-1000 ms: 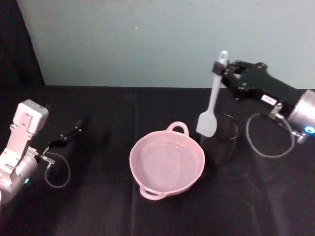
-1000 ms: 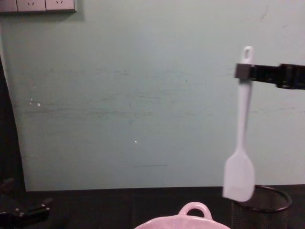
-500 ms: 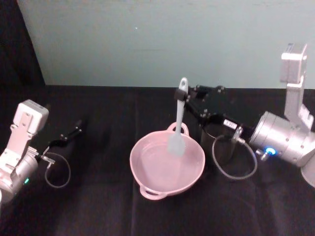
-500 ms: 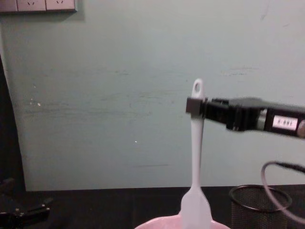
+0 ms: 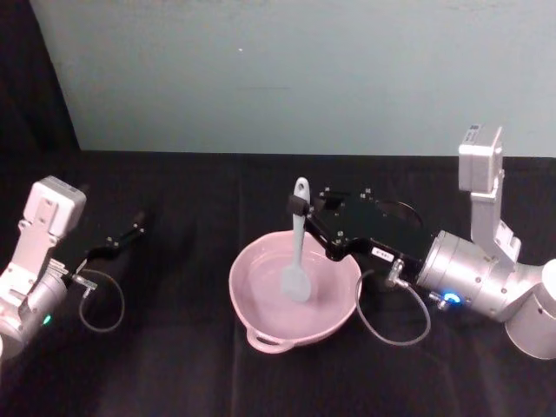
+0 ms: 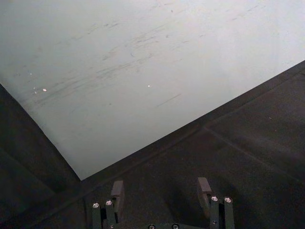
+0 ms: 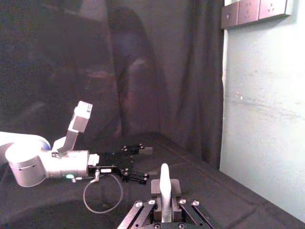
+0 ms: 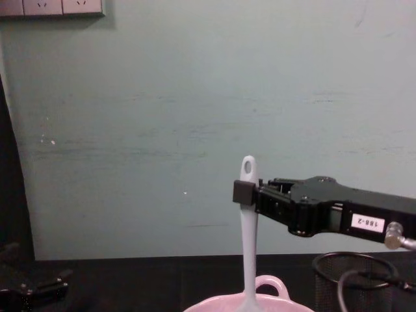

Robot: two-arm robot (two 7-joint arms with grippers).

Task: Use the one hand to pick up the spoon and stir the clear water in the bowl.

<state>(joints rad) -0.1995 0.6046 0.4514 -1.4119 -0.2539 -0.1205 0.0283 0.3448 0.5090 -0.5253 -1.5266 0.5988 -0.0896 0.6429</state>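
r hand w/ spoon upright in bowl

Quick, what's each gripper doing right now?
Left gripper: open, empty, out at the left.
Right gripper: closed on the long white plastic spoon, its blade inside the pale pink glossy bowl.

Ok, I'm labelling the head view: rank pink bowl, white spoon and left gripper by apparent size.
1. pink bowl.
2. white spoon, held in the bowl by the right gripper.
3. left gripper, parked at the left, clearly smallest.
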